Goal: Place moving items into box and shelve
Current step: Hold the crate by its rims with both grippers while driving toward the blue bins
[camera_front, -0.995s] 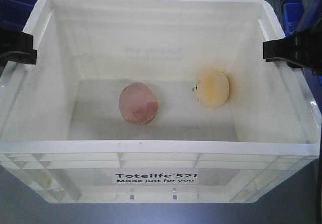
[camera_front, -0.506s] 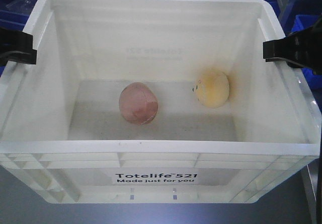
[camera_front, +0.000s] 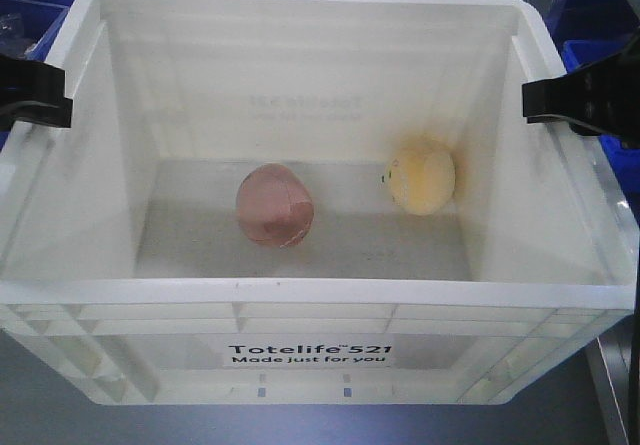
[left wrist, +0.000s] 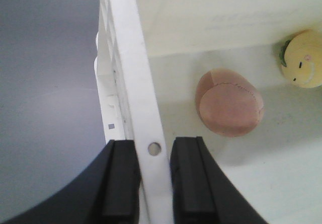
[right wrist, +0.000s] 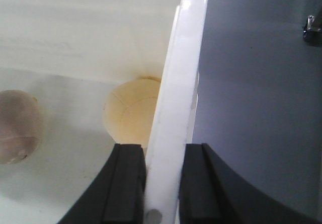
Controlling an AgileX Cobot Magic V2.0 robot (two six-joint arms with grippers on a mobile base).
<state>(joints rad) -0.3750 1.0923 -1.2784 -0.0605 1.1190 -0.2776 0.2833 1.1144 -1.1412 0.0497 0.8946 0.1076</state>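
The left tool [left wrist: 153,181] clamps the left rim of the large white rectangular plastic crate [camera_front: 300,292], and the right tool [right wrist: 163,183] clamps its right rim. Inside, the dull pink seamed soft ball [camera_front: 274,205] lies mid-floor. The pale yellow-cream soft ball [camera_front: 422,174] sits apart from it, near the right wall.

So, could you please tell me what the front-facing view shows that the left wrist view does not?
Only front-facing: the Totelife print on the box and the right gripper on its right rim. Only left wrist: a hole in the rim, between the inside and outside fingers. Both: the left gripper clamping the left rim, the pink ball and yellow ball apart on the floor.
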